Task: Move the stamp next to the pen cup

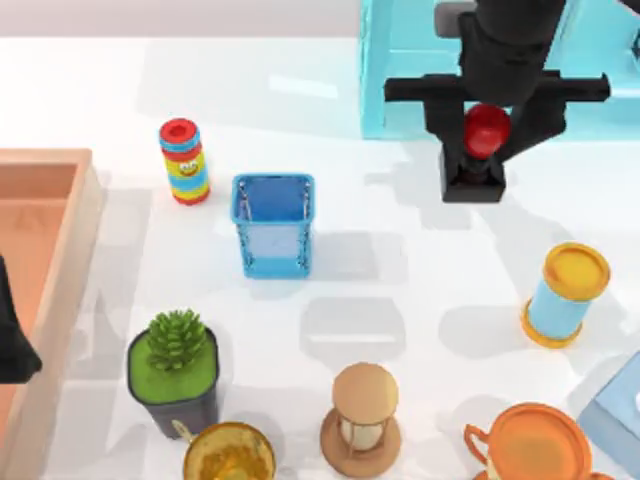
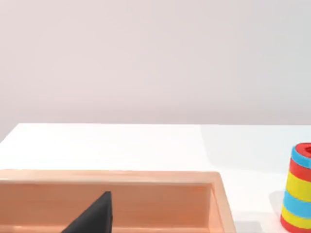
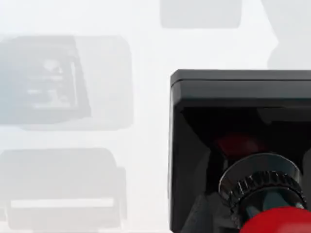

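Your right gripper [image 1: 487,135] sits directly over the stamp [image 1: 478,150] right of the table's centre, fingers straddling the red knob; clenched on it or not, I cannot tell, no contact visible; the stamp stands upright, axis vertical, black base looks to be on the table. The pen cup [image 1: 273,224] lies well apart to its left and slightly nearer the camera; so the carry runs leftward; right arm clearly nearer. Left gripper [image 1: 12,345] parked at the left edge over the wooden tray [image 1: 60,165]; fingers unreadable. Right wrist view shows the stamp [image 3: 243,155] close up, knob and square base; top view alone gives the cup's bearing; left wrist view shows the striped cylinder [image 2: 297,189].
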